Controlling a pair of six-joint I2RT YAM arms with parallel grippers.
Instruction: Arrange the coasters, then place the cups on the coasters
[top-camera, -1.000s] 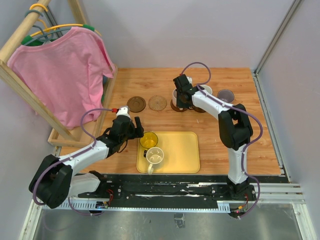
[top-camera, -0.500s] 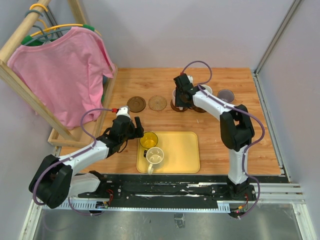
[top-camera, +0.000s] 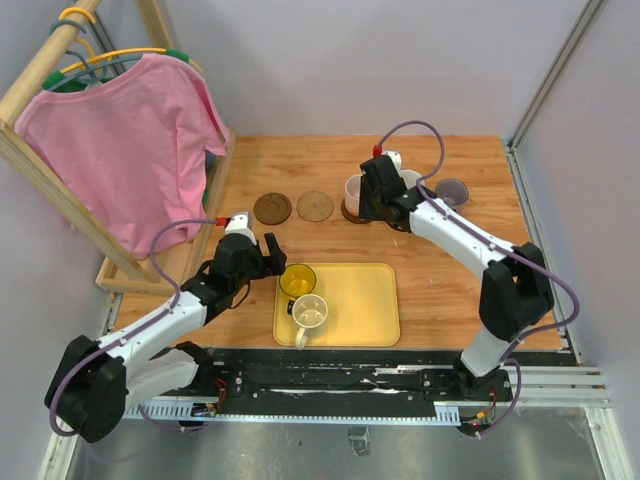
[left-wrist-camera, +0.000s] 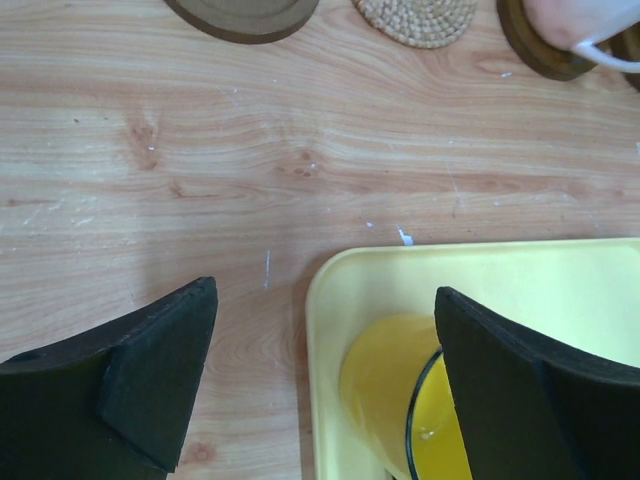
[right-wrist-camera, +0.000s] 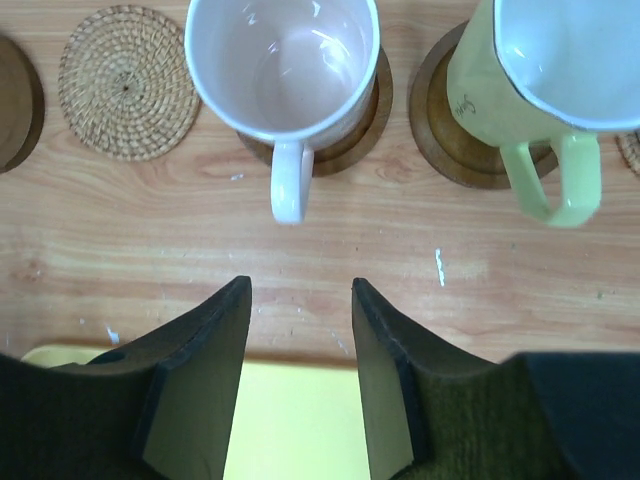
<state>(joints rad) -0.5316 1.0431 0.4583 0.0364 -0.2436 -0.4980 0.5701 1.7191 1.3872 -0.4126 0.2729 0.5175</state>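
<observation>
Beyond the tray (top-camera: 365, 300) the wood strip (top-camera: 330, 240) was bare; I could pass there. Tray's right half was free; yellow cup (top-camera: 298, 280) and cream cup (top-camera: 309, 316) blocked its left. Past the strip stood the pink cup (top-camera: 354, 190). Left of the tray, the rack (top-camera: 140, 272) walled me off.

We see a robot lab cell: grey panels (top-camera: 380, 60) and a metal post (top-camera: 556, 75), upper right, enclose the table (top-camera: 460, 290).

Top camera: high, rearward, looking down. Wrist cameras: close, pointing down. All share woven coaster (top-camera: 315, 206), yellow tray (top-camera: 365, 305).
</observation>
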